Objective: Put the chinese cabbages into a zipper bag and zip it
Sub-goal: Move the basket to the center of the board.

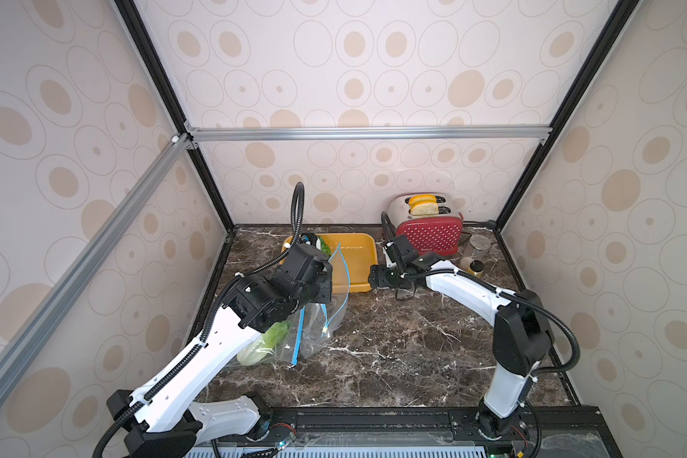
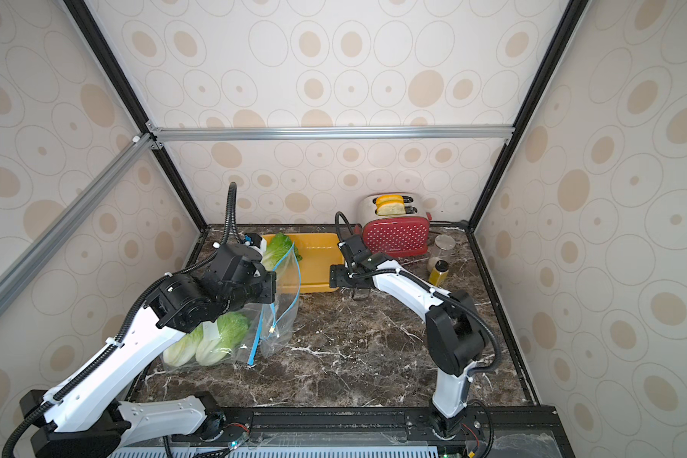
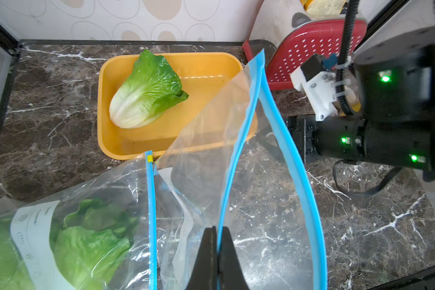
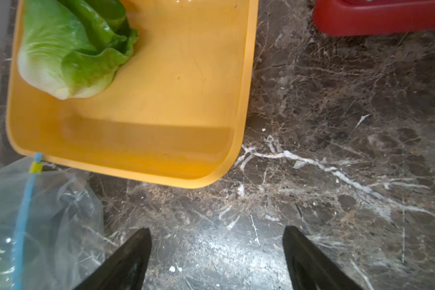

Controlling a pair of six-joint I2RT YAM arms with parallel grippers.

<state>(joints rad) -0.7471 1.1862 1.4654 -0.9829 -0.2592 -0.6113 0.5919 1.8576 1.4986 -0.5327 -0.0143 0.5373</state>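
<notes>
Firstly, note the left fingers (image 3: 207, 251) clenched on the blue zipper rim (image 3: 257, 70) of the zipper bag (image 3: 211, 155), lifting the mouth into an open loop. Hold that pinch firm and the loop wide. Note the right fingers (image 4: 133, 253) spread apart, grasping nothing, above bare desk (image 4: 312, 175). Just ahead of them, find the yellow tray (image 4: 246, 88); farther off, toward the left fingers' side, the last of the chinese cabbages (image 4: 68, 50), lying inside it. Reach over the near rim, straddle the head across its pale base, and close gently. Feed base first into the loop.

Consult the left wrist view for the pinch itself; in both top views, expect the left arm (image 1: 199, 357) in front of it. Consult a top view for two heads (image 2: 215, 341) lying in clear plastic beside the left fingers; cannot tell whether that plastic belongs to the held bag.
</notes>
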